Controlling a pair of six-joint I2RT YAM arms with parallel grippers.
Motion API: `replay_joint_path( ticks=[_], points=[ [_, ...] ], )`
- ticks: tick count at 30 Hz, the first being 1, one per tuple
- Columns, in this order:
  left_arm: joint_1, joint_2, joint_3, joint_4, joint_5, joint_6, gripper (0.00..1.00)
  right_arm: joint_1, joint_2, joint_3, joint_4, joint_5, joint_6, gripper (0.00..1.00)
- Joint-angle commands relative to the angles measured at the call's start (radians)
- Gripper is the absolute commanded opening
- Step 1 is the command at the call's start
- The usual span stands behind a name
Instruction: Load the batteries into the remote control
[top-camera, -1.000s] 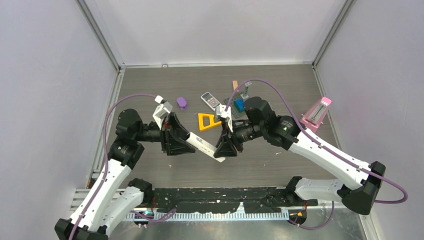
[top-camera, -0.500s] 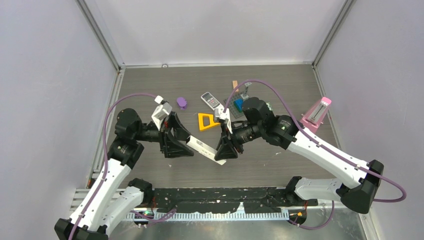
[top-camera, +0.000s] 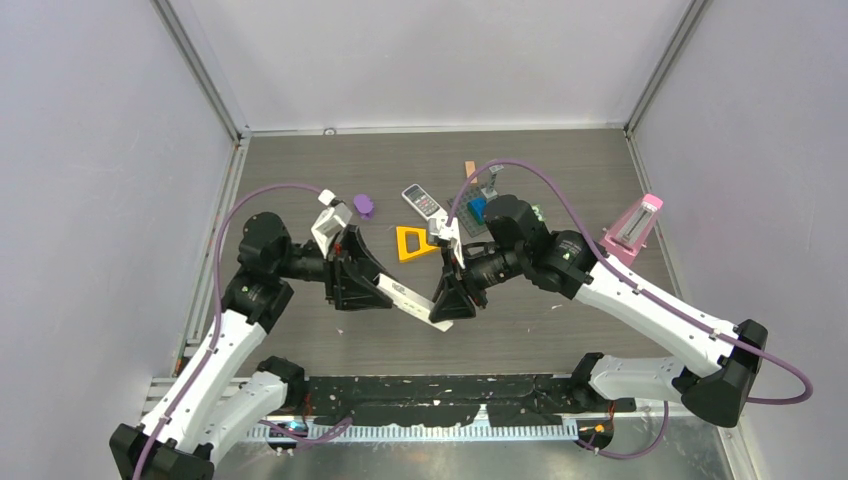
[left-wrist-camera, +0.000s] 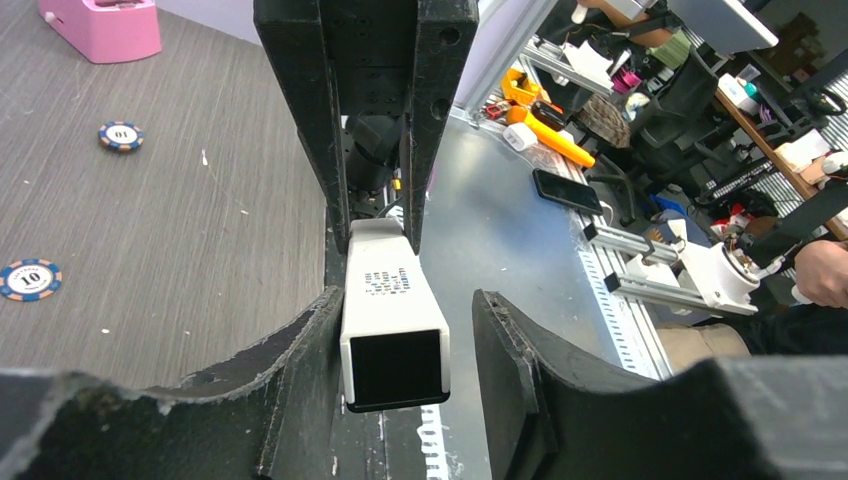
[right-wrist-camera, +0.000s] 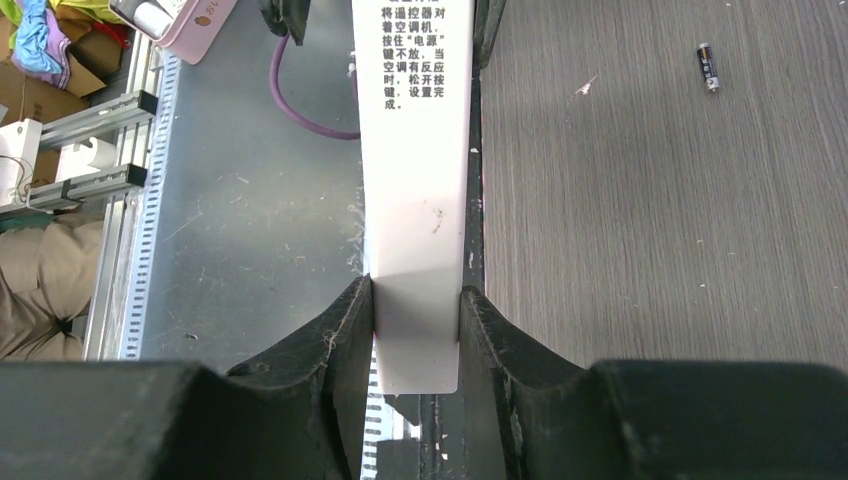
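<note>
The white remote control (top-camera: 412, 302) hangs above the table between my two grippers. My right gripper (right-wrist-camera: 416, 330) is shut on one end, both fingers pressed to its sides; its printed back (right-wrist-camera: 413, 120) faces this camera. My left gripper (left-wrist-camera: 403, 300) stands open around the other end (left-wrist-camera: 393, 330), whose end face is dark. The left finger (left-wrist-camera: 315, 330) touches the remote's side, and the right finger (left-wrist-camera: 500, 340) stands apart from it. One battery (right-wrist-camera: 708, 66), a slim dark cylinder, lies on the table in the right wrist view. No other batteries show.
At the back of the table lie a purple piece (top-camera: 364, 206), a second grey handset (top-camera: 421, 200), a yellow triangle (top-camera: 415, 243), a blue-topped block (top-camera: 478, 208) and a pink metronome (top-camera: 635, 222). Two poker chips (left-wrist-camera: 121, 135) (left-wrist-camera: 30, 279) lie on the table.
The left gripper narrowed slightly around the remote's end, and the left arm edged right. The right gripper kept its hold, drifting slightly left and nearer.
</note>
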Motion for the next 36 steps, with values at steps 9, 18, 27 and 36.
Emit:
replay_joint_path(
  ticks=[9,18,27,36],
  points=[
    [-0.016,0.018,0.0,-0.005,0.019,0.0,0.54,0.0,-0.017,0.031,0.073,0.053,0.018,0.05],
    [-0.016,0.017,0.009,-0.114,-0.023,0.065,0.59,0.0,-0.045,0.002,0.108,0.073,0.037,0.05],
    [-0.016,0.02,0.022,-0.103,-0.05,0.055,0.58,0.0,-0.055,-0.027,0.127,0.06,0.057,0.05],
    [-0.016,0.019,0.01,-0.041,-0.077,0.024,0.6,0.001,-0.039,-0.026,0.129,0.043,0.068,0.05]
  ],
)
